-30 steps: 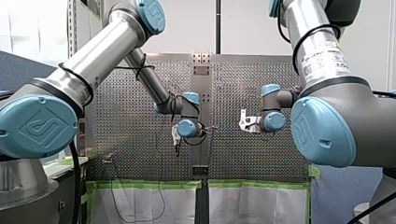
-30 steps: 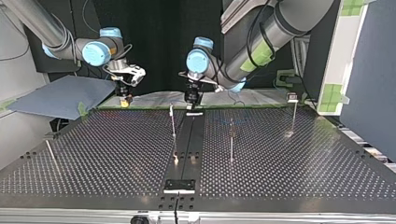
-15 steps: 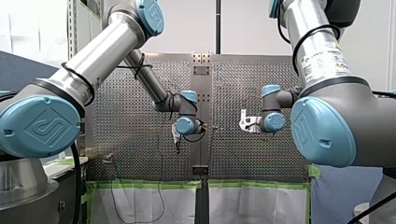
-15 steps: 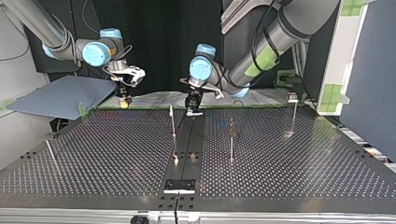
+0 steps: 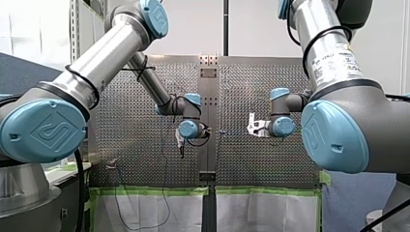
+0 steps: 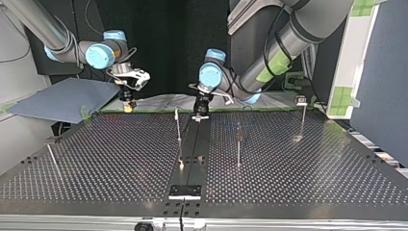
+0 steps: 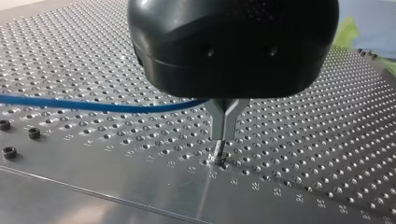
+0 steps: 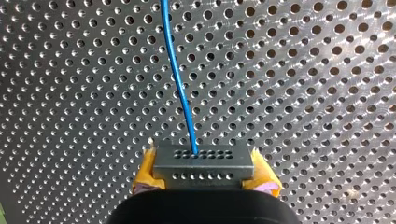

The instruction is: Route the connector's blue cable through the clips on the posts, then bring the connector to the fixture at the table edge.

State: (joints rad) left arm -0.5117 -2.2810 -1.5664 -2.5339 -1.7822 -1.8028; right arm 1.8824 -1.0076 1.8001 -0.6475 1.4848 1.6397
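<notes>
Perforated metal tabletop [image 6: 120, 159] all round, with thin posts [image 6: 238, 144] standing well apart and, as far as can be seen, none threaded yet. At the top view's left, by the far edge: right hand [image 8: 203, 158] clenched on the grey connector [image 8: 204, 167], yellow pads [image 8: 145, 170] squeezing its two ends. Out of the connector's face, blue cable [image 8: 180, 84] running straight away, fairly taut. Across at the left hand [image 7: 218, 154]: metal fingers [image 7: 224, 121] drawn together, tip well above the plate. Cable meeting those fingers under the black body, seemingly pinched there.

Risks, by judgement:
- **Strain on the wire:** pulling the two hands further apart with both ends gripped hard, so straining the wire at the connector's face or dragging the connector askew in the pads.
- **Jammed fingertip:** travelling sideways at this height, so knocking or catching the left fingertip on a post.
- **Missed clip:** approaching the clip [image 6: 176, 111] on the nearest post with slack or at the wrong height, so leaving the cable beside it rather than in it.

Fixture [image 6: 184, 191] well apart from both hands, at the near edge of the top view.
</notes>
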